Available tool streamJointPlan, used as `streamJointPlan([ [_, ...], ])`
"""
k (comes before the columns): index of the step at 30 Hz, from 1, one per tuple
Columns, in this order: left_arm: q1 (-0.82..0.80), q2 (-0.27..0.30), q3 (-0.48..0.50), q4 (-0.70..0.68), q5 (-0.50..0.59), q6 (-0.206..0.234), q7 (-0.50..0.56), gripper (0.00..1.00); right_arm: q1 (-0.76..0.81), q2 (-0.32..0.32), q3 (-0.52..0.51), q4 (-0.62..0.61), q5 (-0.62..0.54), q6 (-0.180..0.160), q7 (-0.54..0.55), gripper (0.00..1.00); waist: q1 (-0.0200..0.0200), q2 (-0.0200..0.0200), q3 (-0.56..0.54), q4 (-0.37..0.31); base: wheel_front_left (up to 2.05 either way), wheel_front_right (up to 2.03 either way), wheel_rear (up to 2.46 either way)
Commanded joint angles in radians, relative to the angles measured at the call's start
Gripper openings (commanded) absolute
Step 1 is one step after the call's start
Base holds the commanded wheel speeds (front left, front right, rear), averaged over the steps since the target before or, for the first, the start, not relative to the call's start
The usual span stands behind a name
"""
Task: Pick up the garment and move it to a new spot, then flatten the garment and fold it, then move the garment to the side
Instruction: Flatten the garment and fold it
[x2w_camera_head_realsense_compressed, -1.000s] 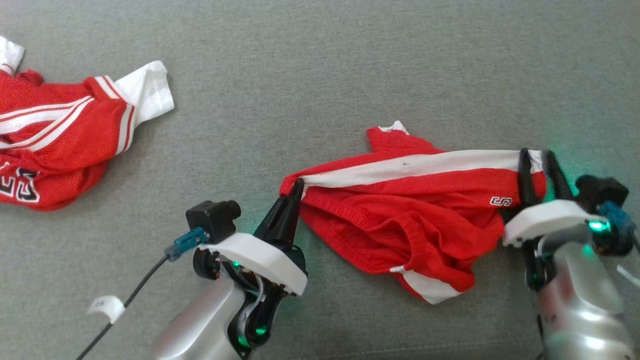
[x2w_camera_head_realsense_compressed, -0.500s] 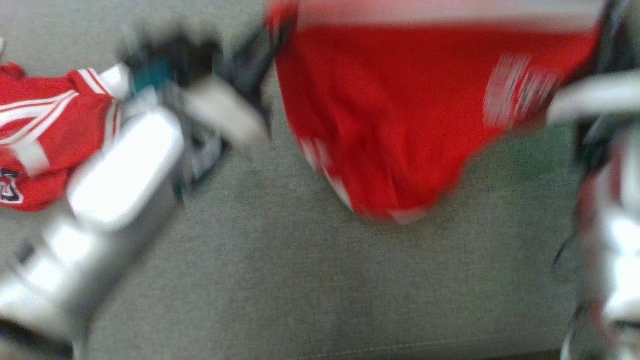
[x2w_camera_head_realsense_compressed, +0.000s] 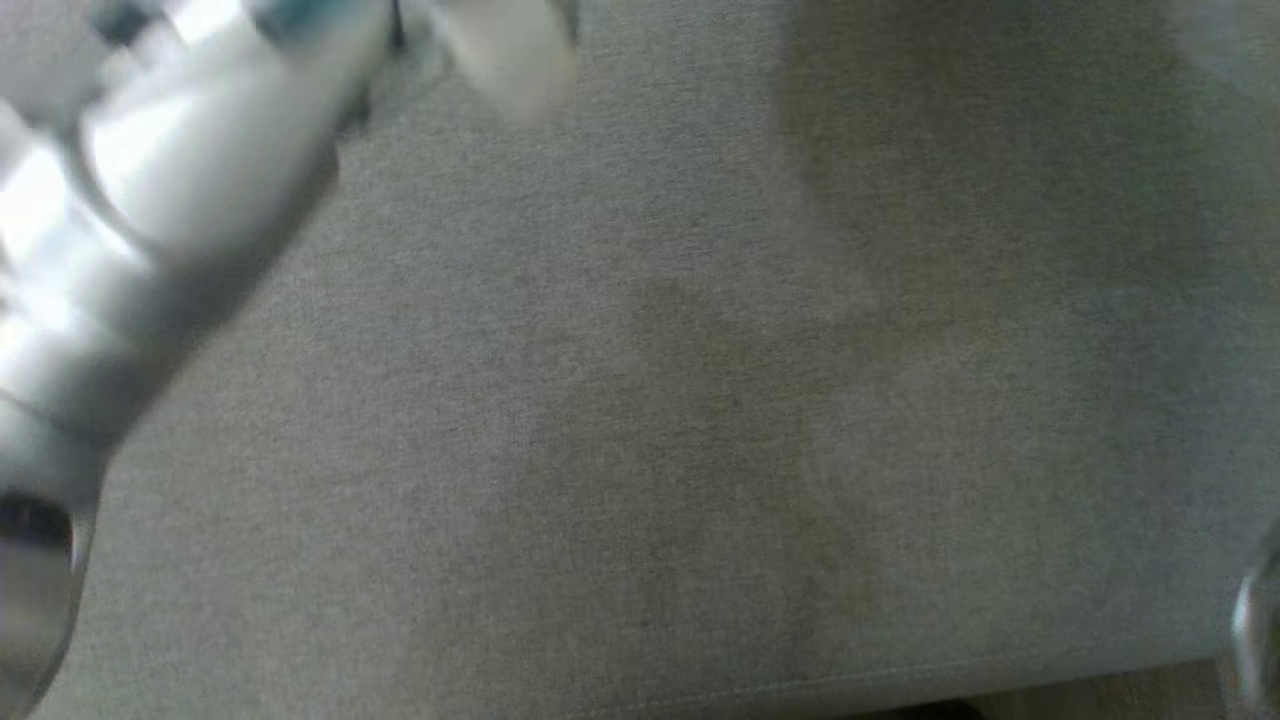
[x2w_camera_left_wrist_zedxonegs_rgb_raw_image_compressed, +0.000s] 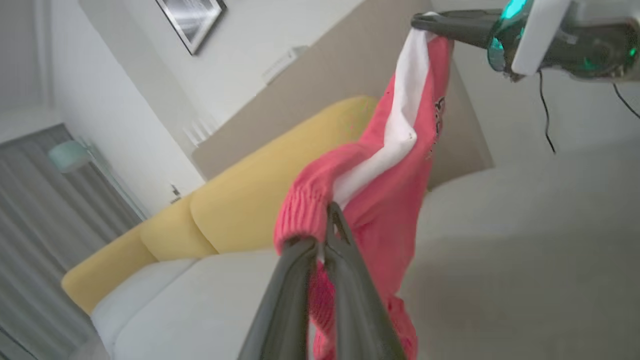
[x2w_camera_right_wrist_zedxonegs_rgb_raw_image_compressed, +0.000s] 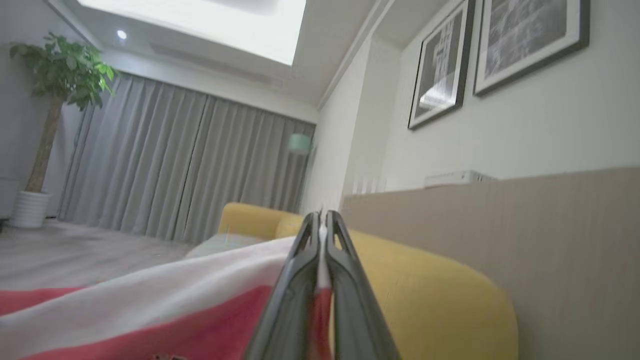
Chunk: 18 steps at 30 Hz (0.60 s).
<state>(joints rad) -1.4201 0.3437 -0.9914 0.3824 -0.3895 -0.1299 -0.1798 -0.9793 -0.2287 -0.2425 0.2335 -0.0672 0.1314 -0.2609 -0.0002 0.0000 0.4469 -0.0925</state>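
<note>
- The left tool (x2w_camera_left_wrist_zedxonegs_rgb_raw_image_compressed: 320, 232) is pinched tight on a ribbed corner of the red garment (x2w_camera_left_wrist_zedxonegs_rgb_raw_image_compressed: 385, 190).
- The garment hangs above the gray cushion (x2w_camera_head_realsense_compressed: 700, 450), its long white-striped edge stretched from tool to tool.
- The right tool (x2w_camera_right_wrist_zedxonegs_rgb_raw_image_compressed: 322, 220) is clamped on the other end.

- The left gripper (x2w_camera_left_wrist_zedxonegs_rgb_raw_image_compressed: 331, 212) has two long, dark grey plastic fingers (x2w_camera_left_wrist_zedxonegs_rgb_raw_image_compressed: 285, 300), broad at the base and tapering to thin tips.
- The right gripper (x2w_camera_right_wrist_zedxonegs_rgb_raw_image_compressed: 322, 216) has the same dark, tapering pair.
- Behind the right gripper's fingers sit a flat white plastic wrist plate (x2w_camera_left_wrist_zedxonegs_rgb_raw_image_compressed: 532, 30), a glowing teal-green light (x2w_camera_left_wrist_zedxonegs_rgb_raw_image_compressed: 502, 25) and a dark housing (x2w_camera_left_wrist_zedxonegs_rgb_raw_image_compressed: 595, 45).
- A thin black cable (x2w_camera_left_wrist_zedxonegs_rgb_raw_image_compressed: 545, 110) runs from that wrist.
- The rounded, glossy silver left forearm shell (x2w_camera_head_realsense_compressed: 170, 190) shows blurred.
</note>
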Motion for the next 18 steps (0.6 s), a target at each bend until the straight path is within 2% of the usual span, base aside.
streamJointPlan([
  [1,0.042,0.062,-0.037,-0.023,0.026,0.000,-0.015,0.00,0.114,0.023,0.002,-0.041,0.018,-0.001,-0.001,0.00,0.0002,0.0000,0.010,0.011,0.00,0.00,0.00],
  [4,0.170,0.087,-0.137,-0.033,0.065,0.001,-0.037,0.00,0.292,0.049,-0.008,-0.058,0.040,-0.001,-0.001,0.00,0.0002,0.0000,0.019,0.022,0.00,0.00,0.00],
  [8,0.384,0.078,-0.232,-0.036,0.075,0.031,-0.051,0.00,0.507,0.086,-0.047,-0.088,0.072,-0.001,-0.001,0.00,0.0002,0.0000,0.011,0.027,0.00,0.00,0.00],
  [12,0.532,0.070,-0.265,-0.044,0.084,0.046,-0.044,0.00,0.642,0.109,-0.094,-0.146,0.084,-0.001,-0.001,0.00,0.0002,0.0000,-0.013,0.023,0.00,0.00,0.00],
  [18,0.713,0.084,-0.284,-0.158,0.111,0.035,0.009,0.00,0.890,0.144,-0.186,-0.332,0.098,-0.001,-0.001,0.00,0.0002,0.0000,-0.076,0.024,0.00,0.00,0.00],
])
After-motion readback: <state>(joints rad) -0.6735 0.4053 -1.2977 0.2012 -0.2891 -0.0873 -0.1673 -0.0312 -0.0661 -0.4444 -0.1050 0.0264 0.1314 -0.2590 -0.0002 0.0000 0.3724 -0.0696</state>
